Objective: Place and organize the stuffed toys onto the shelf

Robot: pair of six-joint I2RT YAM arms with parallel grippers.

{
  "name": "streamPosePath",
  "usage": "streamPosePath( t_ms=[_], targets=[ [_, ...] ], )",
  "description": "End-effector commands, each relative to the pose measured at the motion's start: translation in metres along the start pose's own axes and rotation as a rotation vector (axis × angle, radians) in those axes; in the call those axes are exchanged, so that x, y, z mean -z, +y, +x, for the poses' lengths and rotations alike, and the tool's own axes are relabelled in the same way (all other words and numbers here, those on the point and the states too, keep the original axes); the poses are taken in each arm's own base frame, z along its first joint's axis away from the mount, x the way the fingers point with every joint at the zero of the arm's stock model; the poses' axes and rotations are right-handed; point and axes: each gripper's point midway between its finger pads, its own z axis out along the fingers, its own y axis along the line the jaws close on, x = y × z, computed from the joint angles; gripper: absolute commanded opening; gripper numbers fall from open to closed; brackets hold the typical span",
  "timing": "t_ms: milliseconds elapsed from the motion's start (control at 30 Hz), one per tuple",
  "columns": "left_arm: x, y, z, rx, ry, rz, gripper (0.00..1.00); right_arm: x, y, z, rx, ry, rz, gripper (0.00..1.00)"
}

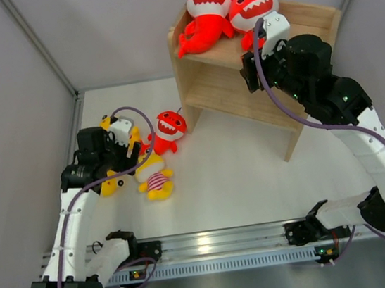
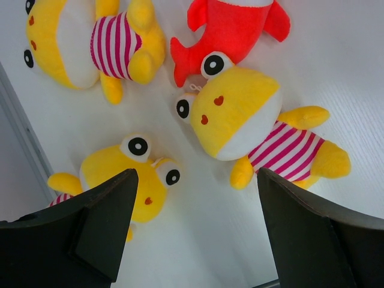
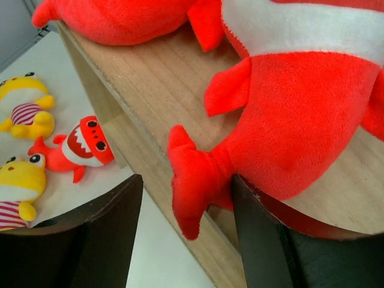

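White table [image 1: 253, 171] carries yellow toys [image 1: 158, 182] half hidden under left tool [image 1: 127, 144].

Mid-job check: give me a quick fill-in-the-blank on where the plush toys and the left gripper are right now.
1. The shelf carries ___ red sharks on its top board.
2. On the table, a lone shark lies beside ___ yellow toys.
3. The left gripper hangs over the yellow toys with its jaws ___.
Missing words: two; three; open.
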Motion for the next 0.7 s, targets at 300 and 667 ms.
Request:
streamPosePath(
  t_ms=[300, 667],
  targets=[
    [0.011, 0.004, -0.015, -0.009, -0.059, -0.023, 0.87, -0.012, 0.008, -0.007, -0.119, -0.038, 0.013, 0.11],
    [0.012, 0.004, -0.015, -0.017, -0.061, -0.022, 0.87, -0.017, 0.019, -0.047, -0.320, -0.252, -0.022, 0.00]
  ],
)
